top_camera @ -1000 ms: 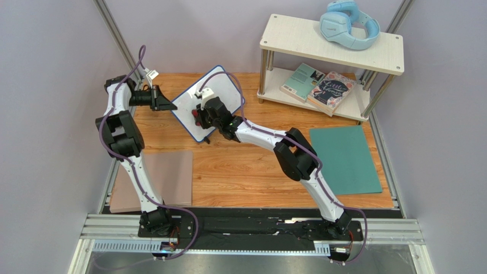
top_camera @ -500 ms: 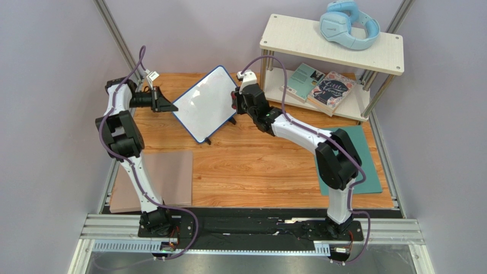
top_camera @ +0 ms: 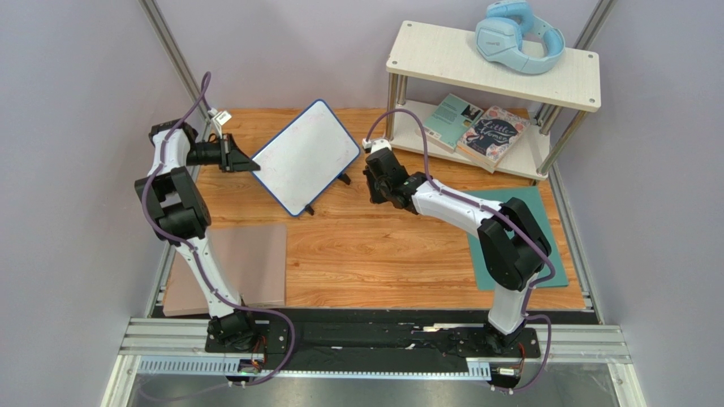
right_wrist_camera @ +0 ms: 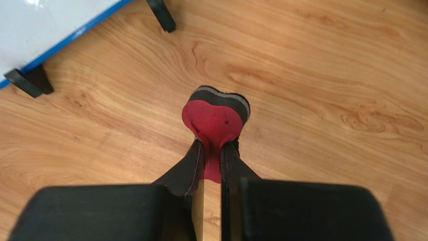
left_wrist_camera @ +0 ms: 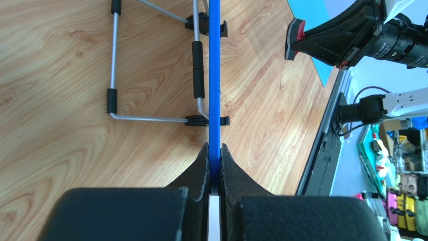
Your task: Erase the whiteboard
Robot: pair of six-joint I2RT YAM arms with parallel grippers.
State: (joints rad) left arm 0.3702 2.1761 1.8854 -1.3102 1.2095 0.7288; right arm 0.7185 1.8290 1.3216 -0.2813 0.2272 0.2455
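Wooden bench [top_camera: 374,254]: left pincer [left_wrist_camera: 214,155], elbow raised, clamps the whiteboard [top_camera: 306,157] edge. Right pincer [right_wrist_camera: 213,148], arm outstretched, pinches a red eraser [right_wrist_camera: 215,118].

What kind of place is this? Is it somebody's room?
Probably a robot lab booth dressed like a study desk: a left arm and right arm bolted to a metal rail, plus a small shelf with books and headphones beside the whiteboard.

Overhead view and both wrist close-ups share whiteboard [top_camera: 306,157].
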